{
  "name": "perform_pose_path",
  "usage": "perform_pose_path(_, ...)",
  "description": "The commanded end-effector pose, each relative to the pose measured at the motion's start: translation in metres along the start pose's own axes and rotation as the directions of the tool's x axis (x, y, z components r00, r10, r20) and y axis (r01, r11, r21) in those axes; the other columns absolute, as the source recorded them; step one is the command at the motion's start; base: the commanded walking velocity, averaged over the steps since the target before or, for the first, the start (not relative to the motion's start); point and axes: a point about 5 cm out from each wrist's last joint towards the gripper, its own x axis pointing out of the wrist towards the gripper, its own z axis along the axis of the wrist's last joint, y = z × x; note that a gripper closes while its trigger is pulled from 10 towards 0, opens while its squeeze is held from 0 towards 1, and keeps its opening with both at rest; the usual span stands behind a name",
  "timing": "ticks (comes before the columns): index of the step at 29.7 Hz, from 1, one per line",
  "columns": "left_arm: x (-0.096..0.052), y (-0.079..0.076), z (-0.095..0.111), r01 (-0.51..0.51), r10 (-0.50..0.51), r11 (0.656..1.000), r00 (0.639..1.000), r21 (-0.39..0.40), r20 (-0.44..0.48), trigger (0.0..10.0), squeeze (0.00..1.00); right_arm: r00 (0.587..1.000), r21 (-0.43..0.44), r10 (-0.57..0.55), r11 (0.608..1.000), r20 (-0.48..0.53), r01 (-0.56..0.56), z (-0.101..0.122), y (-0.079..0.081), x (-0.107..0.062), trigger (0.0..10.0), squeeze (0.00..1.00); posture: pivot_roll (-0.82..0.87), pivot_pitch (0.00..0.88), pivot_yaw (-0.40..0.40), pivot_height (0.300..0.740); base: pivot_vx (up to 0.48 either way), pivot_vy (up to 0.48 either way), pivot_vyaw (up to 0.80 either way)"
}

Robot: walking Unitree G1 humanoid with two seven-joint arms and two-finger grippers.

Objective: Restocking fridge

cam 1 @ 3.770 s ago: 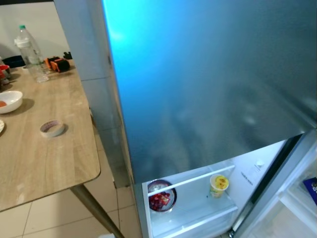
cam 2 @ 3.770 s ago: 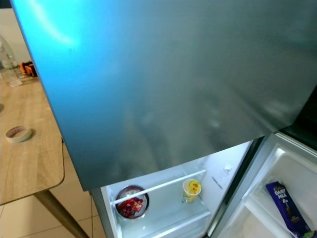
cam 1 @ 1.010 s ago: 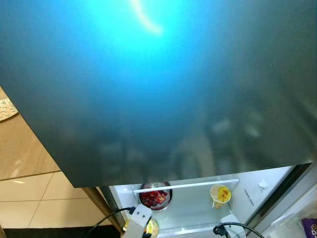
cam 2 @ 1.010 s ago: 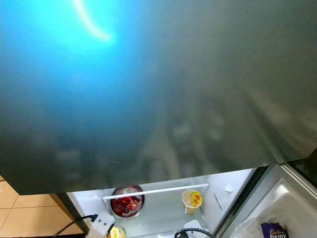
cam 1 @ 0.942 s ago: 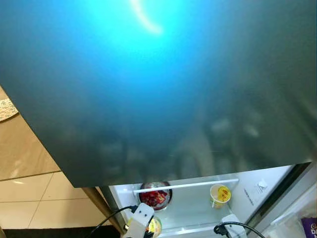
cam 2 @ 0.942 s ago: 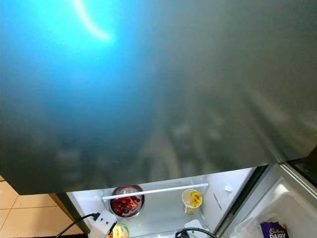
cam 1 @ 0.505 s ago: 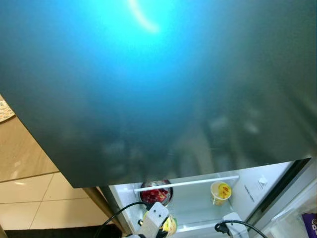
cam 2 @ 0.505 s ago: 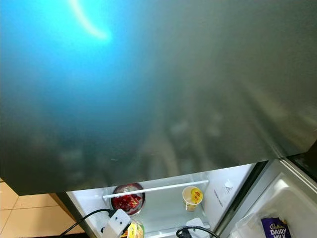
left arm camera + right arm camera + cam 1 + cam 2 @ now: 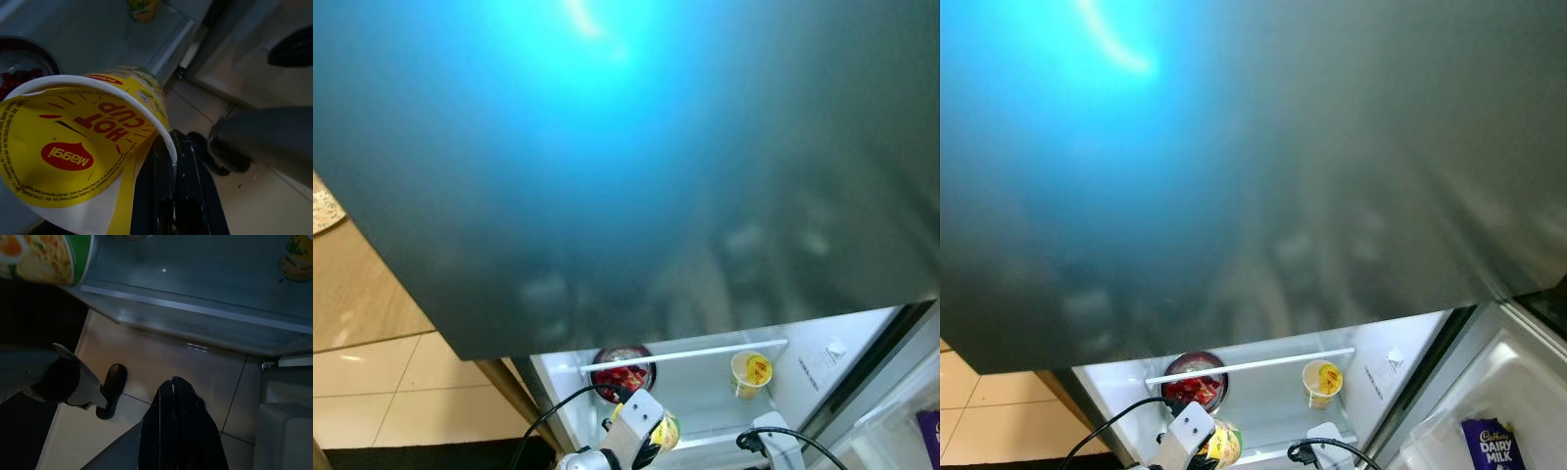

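My left gripper [image 9: 172, 161] is shut on the rim of a yellow Maggi Hot Cup noodle cup [image 9: 83, 142]. The cup [image 9: 662, 432] hangs just in front of the open fridge's glass shelf [image 9: 705, 416], below a bowl of red food [image 9: 623, 370]. A second yellow noodle cup [image 9: 750, 372] stands at the shelf's right. My right arm [image 9: 773, 452] hangs low near the shelf's right end, and its gripper [image 9: 173, 384] is shut with nothing in it, pointing at the tiled floor.
The dark freezer door [image 9: 636, 157] looms close overhead. A white rail [image 9: 685, 354] crosses the shelf front. The open fridge door [image 9: 1489, 411] at right holds a purple Dairy Milk bar [image 9: 1485, 443]. A wooden table [image 9: 352, 284] stands at left.
My left gripper has carried the noodle cup up and rightward toward the shelf, closer to the red bowl. The camera has shifted slightly.
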Motion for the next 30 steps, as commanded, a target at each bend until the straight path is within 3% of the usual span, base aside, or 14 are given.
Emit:
perform_pose_path(1, 0.001, -0.005, -0.004, 0.014, -0.014, 1.0, 1.0, 0.012, -0.018, 10.0, 0.0, 1.0, 0.001, -0.002, 1.0, 0.008, 0.002, -0.001, 0.001, 0.0, 10.0, 0.0, -0.12, 0.079, 0.065, 0.635, 0.0, 0.0, 0.0)
perform_pose_path(14, 0.003, -0.006, -0.001, 0.022, -0.022, 0.999, 1.0, 0.031, -0.014, 10.0, 0.0, 0.998, 0.027, -0.006, 1.0, 0.055, 0.004, 0.005, -0.002, -0.001, 10.0, 0.0, -0.12, 0.083, 0.066, 0.601, 0.0, 0.0, 0.0)
perform_pose_path(18, 0.007, -0.003, 0.014, 0.009, -0.012, 0.998, 0.999, 0.064, 0.038, 10.0, 0.0, 0.991, 0.025, 0.023, 0.999, 0.135, -0.027, 0.025, -0.002, 0.003, 10.0, 0.0, -0.12, 0.081, 0.076, 0.601, 0.0, 0.0, 0.0)
perform_pose_path(25, 0.008, -0.001, 0.021, 0.009, -0.014, 0.997, 0.998, 0.08, 0.064, 10.0, 0.0, 0.983, 0.02, 0.033, 0.999, 0.182, -0.037, 0.038, -0.002, 0.005, 10.0, 0.0, -0.12, 0.113, 0.095, 0.586, 0.0, 0.0, 0.0)
perform_pose_path(30, 0.008, 0.016, 0.049, -0.046, 0.027, 0.989, 0.991, 0.143, 0.133, 10.0, 0.0, 0.96, -0.023, 0.086, 0.996, 0.265, -0.083, 0.059, 0.003, 0.007, 10.0, 0.0, -0.11, 0.168, 0.1, 0.556, 0.0, 0.0, 0.0)
